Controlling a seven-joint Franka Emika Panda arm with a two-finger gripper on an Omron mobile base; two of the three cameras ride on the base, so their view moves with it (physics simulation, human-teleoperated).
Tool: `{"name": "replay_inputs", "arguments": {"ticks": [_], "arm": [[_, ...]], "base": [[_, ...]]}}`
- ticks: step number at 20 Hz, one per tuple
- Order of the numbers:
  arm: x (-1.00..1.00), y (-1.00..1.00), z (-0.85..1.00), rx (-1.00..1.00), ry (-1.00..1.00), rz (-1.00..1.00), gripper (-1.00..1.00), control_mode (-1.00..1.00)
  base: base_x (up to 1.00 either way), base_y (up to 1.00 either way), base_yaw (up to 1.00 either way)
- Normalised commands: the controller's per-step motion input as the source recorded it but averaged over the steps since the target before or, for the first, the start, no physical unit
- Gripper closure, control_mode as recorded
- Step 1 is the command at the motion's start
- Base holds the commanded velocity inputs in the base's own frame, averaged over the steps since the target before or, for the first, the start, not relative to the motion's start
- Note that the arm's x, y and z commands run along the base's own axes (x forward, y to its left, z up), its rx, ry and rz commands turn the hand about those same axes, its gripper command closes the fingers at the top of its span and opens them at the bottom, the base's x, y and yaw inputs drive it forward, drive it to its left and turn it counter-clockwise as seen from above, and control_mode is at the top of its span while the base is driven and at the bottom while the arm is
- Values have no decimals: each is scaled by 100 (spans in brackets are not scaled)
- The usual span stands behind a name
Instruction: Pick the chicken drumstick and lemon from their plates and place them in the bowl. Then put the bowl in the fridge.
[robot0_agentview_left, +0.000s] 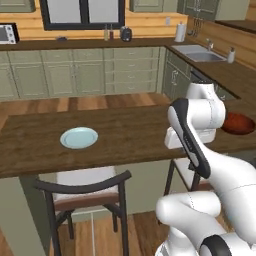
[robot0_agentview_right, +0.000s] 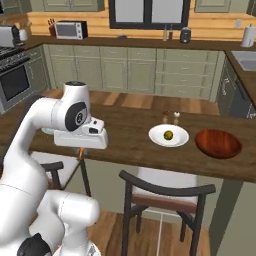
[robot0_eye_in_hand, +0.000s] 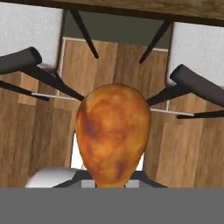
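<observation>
The jaws are gripping the golden-brown chicken drumstick (robot0_eye_in_hand: 113, 134), its thick end pointing away from them, hanging over the wooden floor (robot0_eye_in_hand: 183, 148) beyond the dark wooden table (robot0_eye_in_hand: 144, 8) edge.

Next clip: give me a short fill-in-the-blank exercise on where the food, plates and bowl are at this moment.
1. The chicken drumstick is held in the ____, out past the table edge over the floor and chairs.
2. The lemon rests on the ____ plate.
3. The pale blue plate on the table has ____ on it.
4. The reddish-brown bowl sits on the table with ____ inside it.

Missing words: gripper; white; nothing; nothing
</observation>
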Motion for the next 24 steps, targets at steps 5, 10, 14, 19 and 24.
{"name": "replay_inputs", "arguments": {"ticks": [5,10,14,19,24], "arm": [[0,0,0,0,0,0,100,100],[0,0,0,0,0,0,100,100],[0,0,0,0,0,0,100,100],[0,0,0,0,0,0,100,100],[0,0,0,0,0,0,100,100]], "base": [[12,-100,17],[0,-100,2],[2,-100,0],[-16,-97,-9],[-41,-98,-32]]}}
